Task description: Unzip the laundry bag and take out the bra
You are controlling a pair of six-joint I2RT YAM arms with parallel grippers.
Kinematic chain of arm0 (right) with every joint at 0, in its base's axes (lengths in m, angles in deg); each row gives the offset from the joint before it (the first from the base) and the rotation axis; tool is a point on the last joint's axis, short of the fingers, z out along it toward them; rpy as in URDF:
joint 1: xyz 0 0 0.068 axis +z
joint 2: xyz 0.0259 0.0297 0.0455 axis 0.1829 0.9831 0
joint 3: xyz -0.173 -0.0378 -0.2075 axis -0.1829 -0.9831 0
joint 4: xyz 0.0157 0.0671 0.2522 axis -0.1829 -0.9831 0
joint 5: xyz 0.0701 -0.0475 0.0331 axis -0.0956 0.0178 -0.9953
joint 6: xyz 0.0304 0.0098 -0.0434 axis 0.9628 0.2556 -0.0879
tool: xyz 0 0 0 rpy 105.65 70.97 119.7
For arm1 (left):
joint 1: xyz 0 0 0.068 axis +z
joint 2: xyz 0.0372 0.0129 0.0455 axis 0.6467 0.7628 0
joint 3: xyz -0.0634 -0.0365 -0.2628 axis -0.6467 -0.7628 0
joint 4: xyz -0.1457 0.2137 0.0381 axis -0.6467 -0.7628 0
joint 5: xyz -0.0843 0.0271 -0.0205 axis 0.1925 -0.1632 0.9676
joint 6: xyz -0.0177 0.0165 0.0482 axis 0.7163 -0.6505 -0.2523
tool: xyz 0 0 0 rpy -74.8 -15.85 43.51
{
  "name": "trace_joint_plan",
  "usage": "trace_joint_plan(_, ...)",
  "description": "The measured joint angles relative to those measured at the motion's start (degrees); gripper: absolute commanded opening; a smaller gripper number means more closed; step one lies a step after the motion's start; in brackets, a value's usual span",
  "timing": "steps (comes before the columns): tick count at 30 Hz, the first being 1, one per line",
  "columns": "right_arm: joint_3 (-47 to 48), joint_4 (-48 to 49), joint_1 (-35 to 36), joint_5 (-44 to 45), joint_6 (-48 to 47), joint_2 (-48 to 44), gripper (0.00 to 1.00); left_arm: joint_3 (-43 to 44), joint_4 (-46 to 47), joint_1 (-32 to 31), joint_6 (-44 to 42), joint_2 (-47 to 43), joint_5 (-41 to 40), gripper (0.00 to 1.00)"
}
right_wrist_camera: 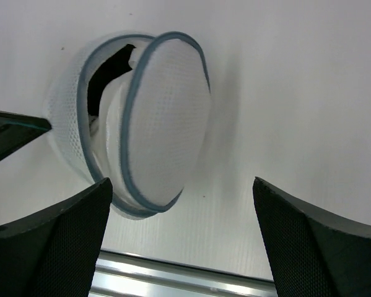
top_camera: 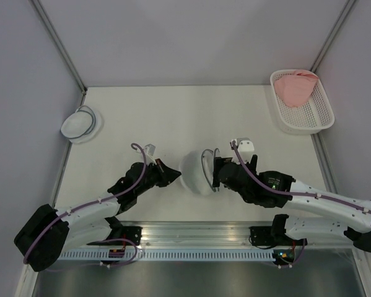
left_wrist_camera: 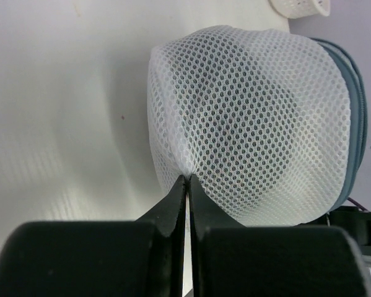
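The laundry bag (top_camera: 194,173) lies on its side at the table's middle, a white mesh dome with a grey-blue zipper rim. My left gripper (top_camera: 174,175) is shut, pinching the mesh of the dome (left_wrist_camera: 247,124) at its tips (left_wrist_camera: 188,179). In the right wrist view the flat disc lid (right_wrist_camera: 166,117) hangs ajar from the bag (right_wrist_camera: 70,124), leaving a dark gap; white fabric shows inside. My right gripper (top_camera: 217,173) is open just right of the lid, its fingers (right_wrist_camera: 55,241) apart and holding nothing. The bra itself cannot be made out.
A smaller white dome with a pale bluish rim (top_camera: 81,124) sits at the far left. A white basket (top_camera: 309,114) with pink cloth (top_camera: 295,88) stands at the far right. The metal rail (top_camera: 197,238) runs along the near edge.
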Motion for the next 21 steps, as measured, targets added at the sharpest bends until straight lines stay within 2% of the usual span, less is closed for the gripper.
trace_joint_plan(4,0.2,4.5,0.0,-2.89,-2.84,1.49,0.98,-0.13,-3.13,0.0,-0.35,-0.11,-0.22,0.02)
trace_joint_plan(8,0.2,6.88,-0.07,-3.65,-3.06,7.43,0.98,-0.94,-3.19,0.0,-0.35,-0.31,-0.17,0.02)
trace_joint_plan(10,0.46,5.2,-0.09,-2.51,-1.6,10.78,0.98,-1.36,-3.76,0.0,-0.35,-1.03,-0.22,0.02)
trace_joint_plan(14,2.75,-4.79,-0.13,4.13,6.45,16.41,0.98,-2.32,-5.92,0.0,-0.35,-4.61,-1.09,0.02)
trace_joint_plan(17,2.51,-6.54,-0.2,5.9,7.19,16.0,0.98,-2.73,-6.36,0.0,-0.42,-5.97,-1.55,0.02)
trace_joint_plan(21,-2.21,0.52,-0.17,2.56,2.25,9.31,0.98,-2.91,-6.51,0.0,-0.5,-5.6,-1.6,0.02)
